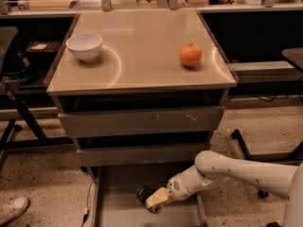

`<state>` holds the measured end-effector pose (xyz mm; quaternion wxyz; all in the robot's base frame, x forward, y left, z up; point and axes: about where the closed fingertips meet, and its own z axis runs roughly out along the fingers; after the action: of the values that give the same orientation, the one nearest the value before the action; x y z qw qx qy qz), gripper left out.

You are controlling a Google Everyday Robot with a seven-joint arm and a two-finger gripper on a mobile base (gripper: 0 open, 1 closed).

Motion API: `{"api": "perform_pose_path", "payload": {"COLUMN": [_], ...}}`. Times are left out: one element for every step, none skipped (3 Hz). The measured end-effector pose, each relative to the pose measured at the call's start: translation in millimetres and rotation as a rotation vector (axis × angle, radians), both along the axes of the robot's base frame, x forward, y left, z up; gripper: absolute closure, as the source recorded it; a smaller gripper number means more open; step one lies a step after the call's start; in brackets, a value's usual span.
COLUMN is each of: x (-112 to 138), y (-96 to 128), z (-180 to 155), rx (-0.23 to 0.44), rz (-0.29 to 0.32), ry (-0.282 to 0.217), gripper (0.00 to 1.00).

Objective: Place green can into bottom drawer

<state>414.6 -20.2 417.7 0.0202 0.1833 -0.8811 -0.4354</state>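
The bottom drawer (124,213) is pulled out below the cabinet, a shallow grey tray with a flat floor. The green can (143,193) shows as a dark green cylinder end just above the drawer floor, near the middle. My gripper (154,201) reaches in from the right on a white arm. Its cream-coloured fingers (158,197) are closed around the can and hide most of it. Whether the can touches the floor is unclear.
An orange (190,55) and a white bowl (84,46) sit on the beige cabinet top (142,51). Two upper grey drawers (142,120) are nearly closed. A chair base (14,122) stands at the left, a shoe (12,209) at the lower left.
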Motion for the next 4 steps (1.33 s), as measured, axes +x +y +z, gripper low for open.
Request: {"api": "perform_pose_path", "payload": {"x": [4,14,28,27], "y": [12,30,41,42], "z": [-29,-80,-137,-138], "rx": [0.033,0.081,0.111,0.114], "rz": [0.005,0.007,-0.013,-0.013], "ry": [0.016,0.034,0.075,0.075], "gripper": [1.00,1.00,1.00,1.00]}}
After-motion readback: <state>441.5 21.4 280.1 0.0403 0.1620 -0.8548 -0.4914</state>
